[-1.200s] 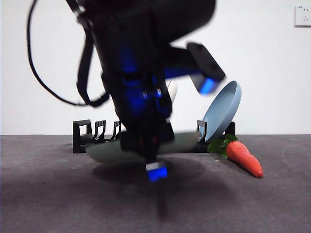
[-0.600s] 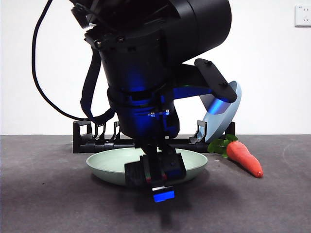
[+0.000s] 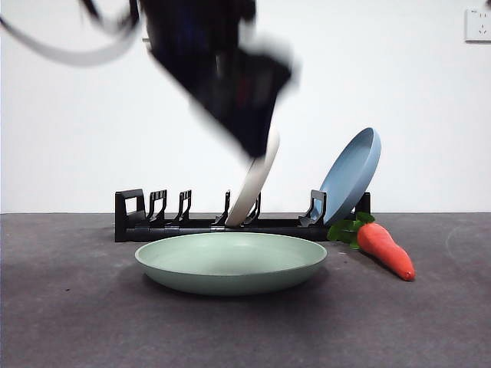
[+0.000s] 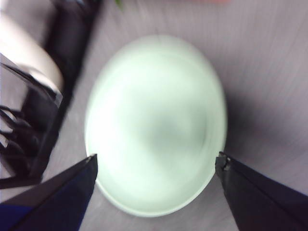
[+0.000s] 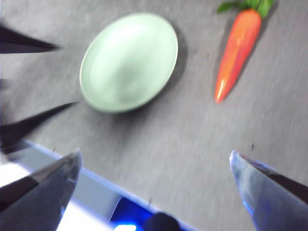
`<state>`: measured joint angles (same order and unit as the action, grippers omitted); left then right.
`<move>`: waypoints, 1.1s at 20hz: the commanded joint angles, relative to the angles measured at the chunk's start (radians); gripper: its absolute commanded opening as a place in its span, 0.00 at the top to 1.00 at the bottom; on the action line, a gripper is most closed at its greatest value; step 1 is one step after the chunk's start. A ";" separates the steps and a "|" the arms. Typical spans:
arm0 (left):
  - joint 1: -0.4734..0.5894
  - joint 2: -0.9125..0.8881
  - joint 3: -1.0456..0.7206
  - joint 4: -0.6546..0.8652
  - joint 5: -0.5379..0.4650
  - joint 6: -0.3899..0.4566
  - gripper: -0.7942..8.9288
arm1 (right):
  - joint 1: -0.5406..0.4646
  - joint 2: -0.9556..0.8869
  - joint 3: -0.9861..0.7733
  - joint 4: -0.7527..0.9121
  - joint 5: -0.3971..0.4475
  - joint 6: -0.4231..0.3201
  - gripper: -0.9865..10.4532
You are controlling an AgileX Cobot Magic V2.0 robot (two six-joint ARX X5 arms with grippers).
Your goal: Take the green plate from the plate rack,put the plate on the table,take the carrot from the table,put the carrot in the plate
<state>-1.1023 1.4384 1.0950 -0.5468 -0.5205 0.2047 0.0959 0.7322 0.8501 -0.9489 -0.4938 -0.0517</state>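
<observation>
Resting flat on the table: green plate, released.
Carrot at right, tip pointing lower right, leaves toward the plate rack; left gripper and right gripper both spread, empty.

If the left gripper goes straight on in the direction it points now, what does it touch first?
Most likely the green plate: it lies flat on the table, centred between the open jaws of the left gripper. Depth is unclear.

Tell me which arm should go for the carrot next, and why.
Right, probably. Its open end effector looks down on the carrot, lying free on the table beside the plate. The left end effector, also open, hangs over the plate, and its view barely shows the carrot.
</observation>
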 commanded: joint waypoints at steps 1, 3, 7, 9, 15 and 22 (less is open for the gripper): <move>-0.006 -0.120 0.042 -0.032 0.103 -0.179 0.49 | -0.001 0.058 0.003 0.089 0.005 0.032 0.39; -0.007 -0.225 0.071 -0.043 0.209 -0.270 0.49 | -0.001 0.132 0.003 0.183 0.005 0.056 0.39; -0.010 -0.401 0.078 -0.053 0.347 -0.351 0.50 | 0.019 0.321 0.003 0.378 0.081 0.078 0.39; -0.010 -0.458 0.078 -0.071 0.350 -0.370 0.50 | 0.052 0.429 0.003 0.463 0.116 0.084 0.39; -0.011 -0.505 0.078 -0.126 0.352 -0.397 0.50 | 0.173 0.740 0.003 0.758 0.376 0.089 0.39; -0.011 -0.505 0.078 -0.136 0.373 -0.420 0.50 | 0.193 0.936 0.004 0.935 0.487 0.106 0.41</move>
<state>-1.1095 0.9337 1.1782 -0.6876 -0.1467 -0.2073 0.2863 1.6623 0.8509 -0.0223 -0.0097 0.0425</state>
